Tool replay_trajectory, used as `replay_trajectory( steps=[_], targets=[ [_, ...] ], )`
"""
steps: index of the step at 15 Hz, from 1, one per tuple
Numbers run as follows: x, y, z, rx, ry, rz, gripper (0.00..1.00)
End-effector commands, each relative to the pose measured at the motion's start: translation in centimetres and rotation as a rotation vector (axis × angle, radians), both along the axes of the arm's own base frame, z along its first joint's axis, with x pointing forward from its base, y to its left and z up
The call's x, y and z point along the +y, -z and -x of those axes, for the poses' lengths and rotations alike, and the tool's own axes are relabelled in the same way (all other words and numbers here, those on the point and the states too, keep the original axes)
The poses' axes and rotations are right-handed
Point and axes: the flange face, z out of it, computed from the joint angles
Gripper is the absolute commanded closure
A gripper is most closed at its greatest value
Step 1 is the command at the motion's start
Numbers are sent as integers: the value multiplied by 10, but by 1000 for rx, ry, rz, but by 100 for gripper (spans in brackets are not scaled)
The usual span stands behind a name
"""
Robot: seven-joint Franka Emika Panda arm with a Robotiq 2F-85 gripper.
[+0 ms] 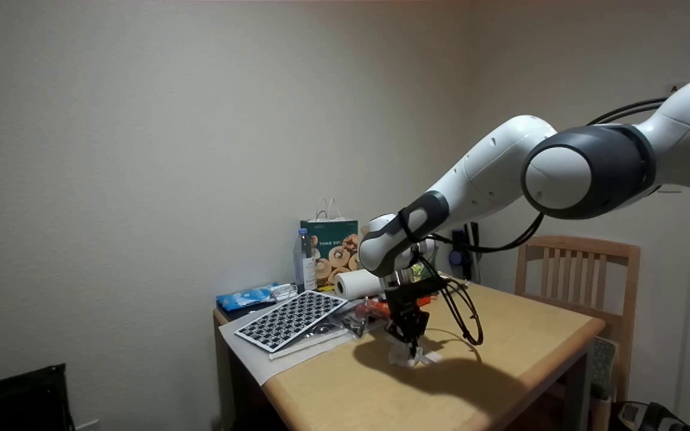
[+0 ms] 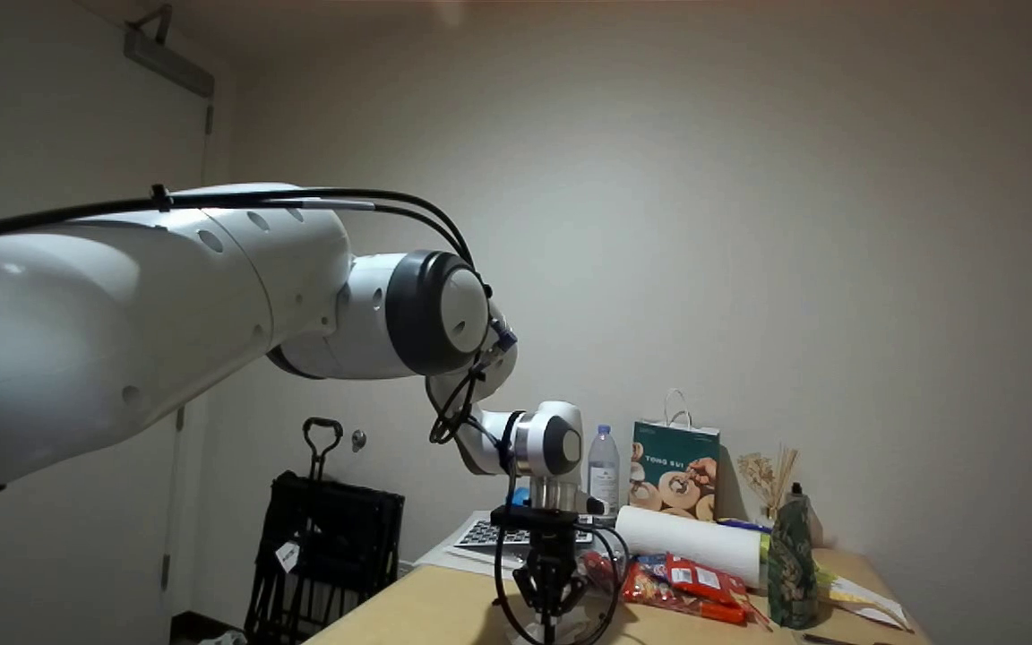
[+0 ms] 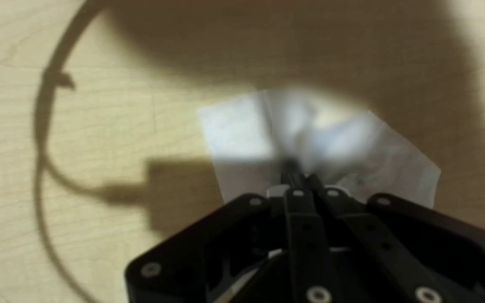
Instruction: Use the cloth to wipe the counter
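The gripper (image 3: 302, 179) pinches the cloth (image 3: 239, 130) around its bunched middle, on the counter (image 1: 333, 392). Likely light and limp, it should crumple easily; a central hold seems best

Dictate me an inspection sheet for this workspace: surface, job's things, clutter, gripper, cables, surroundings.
Surface: tan wooden counter, partly in shadow; spills: nothing seen.
Job's things: white cloth lying on the counter, its middle bunched up.
Clutter: checkered board, paper roll, clear bottle, red packets, dark green bag.
Gripper: shut, apparently pinching the cloth.
Cables: black, looping beside the gripper.
Surroundings: wooden chair, a door, and what looks like a folded black cart.
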Motion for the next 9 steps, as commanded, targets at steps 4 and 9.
replay_trajectory(
  steps=[4, 9],
  targets=[
    [14, 15, 21, 50, -4, -51, 100],
    [11, 1, 7, 27, -6, -19, 99]
  ],
)
